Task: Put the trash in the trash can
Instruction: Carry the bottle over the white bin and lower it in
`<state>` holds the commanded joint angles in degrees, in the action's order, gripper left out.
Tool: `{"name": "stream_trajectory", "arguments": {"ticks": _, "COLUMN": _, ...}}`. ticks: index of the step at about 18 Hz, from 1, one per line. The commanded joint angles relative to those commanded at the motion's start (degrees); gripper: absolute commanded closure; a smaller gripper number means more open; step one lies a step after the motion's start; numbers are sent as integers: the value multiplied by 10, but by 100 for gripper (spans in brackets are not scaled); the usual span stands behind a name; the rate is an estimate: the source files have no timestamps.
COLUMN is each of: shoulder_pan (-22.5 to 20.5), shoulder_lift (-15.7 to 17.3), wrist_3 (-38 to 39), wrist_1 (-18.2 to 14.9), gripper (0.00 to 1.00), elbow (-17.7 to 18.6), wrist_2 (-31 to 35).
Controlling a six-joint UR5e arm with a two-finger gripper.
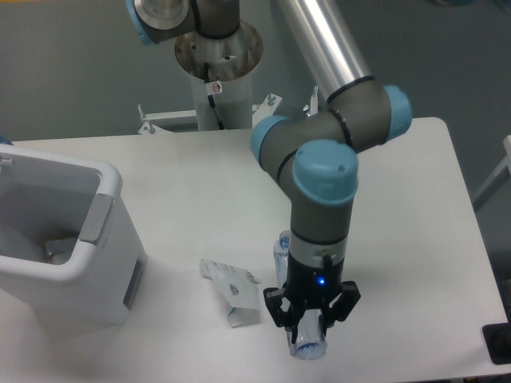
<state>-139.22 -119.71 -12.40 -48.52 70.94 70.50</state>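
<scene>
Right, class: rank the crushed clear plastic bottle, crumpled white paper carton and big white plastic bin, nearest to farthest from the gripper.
1. Crushed clear plastic bottle, between the jaws of the gripper.
2. Crumpled white paper carton, on its left in the picture.
3. Big white plastic bin, far left.

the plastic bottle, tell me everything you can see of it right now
The plastic bottle is clear and looks crushed. It is near the front edge of the table, lengthwise away from the camera, mostly hidden by the gripper and arm above it. One rounded end pokes out below the jaws; a second clear bottle with faint blue shows behind the wrist. The black jaws straddle its sides and seem closed on it. Whether it rests on the table or is lifted cannot be told. The paper carton lies to its left, apart.
</scene>
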Motion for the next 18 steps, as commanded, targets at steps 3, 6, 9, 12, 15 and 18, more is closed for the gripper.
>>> {"name": "stream_trajectory", "arguments": {"ticks": 3, "shoulder_pan": 2, "shoulder_lift": 12, "wrist_3": 12, "wrist_1": 0, "gripper": 76, "elbow": -25, "wrist_2": -43}}
{"name": "stream_trajectory", "arguments": {"ticks": 6, "shoulder_pan": 6, "shoulder_lift": 25, "wrist_3": 12, "wrist_1": 21, "gripper": 76, "elbow": -33, "wrist_2": -91}}
{"name": "stream_trajectory", "arguments": {"ticks": 9, "shoulder_pan": 21, "shoulder_lift": 40, "wrist_3": 12, "wrist_1": 47, "gripper": 76, "elbow": -33, "wrist_2": -128}}
{"name": "stream_trajectory", "arguments": {"ticks": 12, "shoulder_pan": 28, "shoulder_lift": 54, "wrist_3": 12, "wrist_1": 65, "gripper": 76, "elbow": -33, "wrist_2": -160}}
{"name": "stream_trajectory", "arguments": {"ticks": 15, "shoulder_pan": 49, "shoulder_lift": 68, "wrist_3": 12, "wrist_1": 83, "gripper": 76, "elbow": -35, "wrist_2": -164}}
{"name": "stream_trajectory", "arguments": {"ticks": 18, "shoulder_pan": 76, "shoulder_lift": 77, "wrist_3": 12, "wrist_1": 91, "gripper": 76, "elbow": -43, "wrist_2": -178}}
